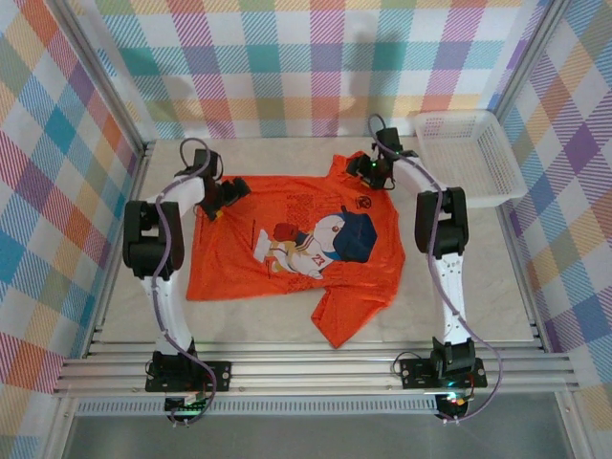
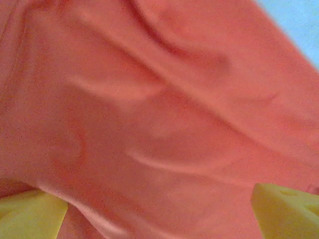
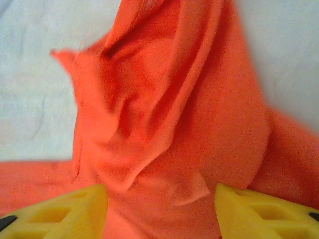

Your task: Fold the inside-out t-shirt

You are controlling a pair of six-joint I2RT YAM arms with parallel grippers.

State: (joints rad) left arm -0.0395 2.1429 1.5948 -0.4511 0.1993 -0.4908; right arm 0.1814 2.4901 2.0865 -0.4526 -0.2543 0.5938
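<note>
Your t-shirt lies spread mid-tabletop, print up. The left gripper and right gripper sit at its far corners, fingers parted, with cloth between them but nothing pinched. Folding looks unstarted, so you'd next pinch both corners.

The bright orange fabric t-shirt lies close up, rumpled into soft diagonal folds. The left gripper has its yellow moulded jaws standing wide apart at the shirt's lower part, with cloth lying between them. Past the shirt's upper right edge is a blurred pale blue patch.
</note>
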